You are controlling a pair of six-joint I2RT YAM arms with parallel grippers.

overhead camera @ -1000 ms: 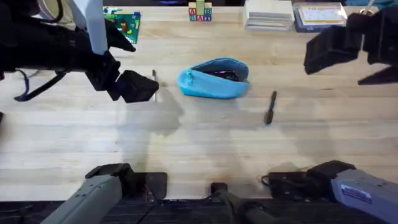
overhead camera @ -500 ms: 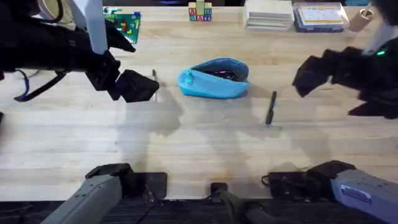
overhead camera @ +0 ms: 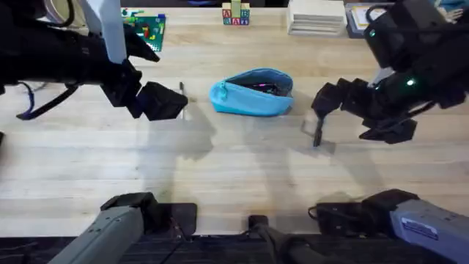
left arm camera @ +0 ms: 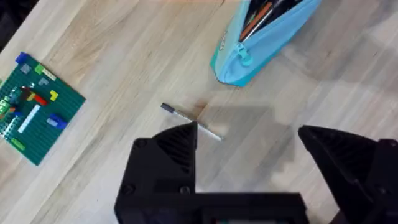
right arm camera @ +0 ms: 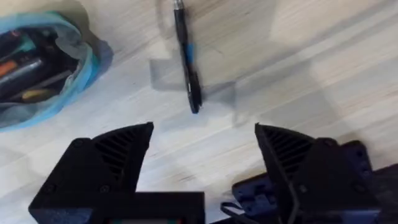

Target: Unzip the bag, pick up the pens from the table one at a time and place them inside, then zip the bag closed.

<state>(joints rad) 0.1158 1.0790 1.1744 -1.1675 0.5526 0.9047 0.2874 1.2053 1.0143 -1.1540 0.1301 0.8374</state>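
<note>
The light-blue bag [overhead camera: 251, 93] lies unzipped at the middle of the table [overhead camera: 234, 169], with several pens showing in its dark opening [right arm camera: 25, 65]. One dark pen [overhead camera: 317, 136] rests to its right. My right gripper [overhead camera: 328, 99] hovers open just above that pen's far end, and the pen [right arm camera: 186, 62] lies ahead of its spread fingers [right arm camera: 118, 149]. A second pen [overhead camera: 182, 92] lies left of the bag. My left gripper [overhead camera: 167, 103] is open beside it, with the pen [left arm camera: 189, 120] just beyond one fingertip [left arm camera: 177, 143]. The bag's zipper end [left arm camera: 239, 59] faces that gripper.
A green building-brick plate [overhead camera: 146, 28] sits at the back left. Lettered blocks [overhead camera: 235, 15], a white stack [overhead camera: 316, 16] and a flat case [overhead camera: 359, 18] line the back edge. Bare wood stretches along the front half of the table.
My right arm has swung in from the far right and come down to the left, over the right-hand pen. The left arm, bag and both pens have stayed put.
</note>
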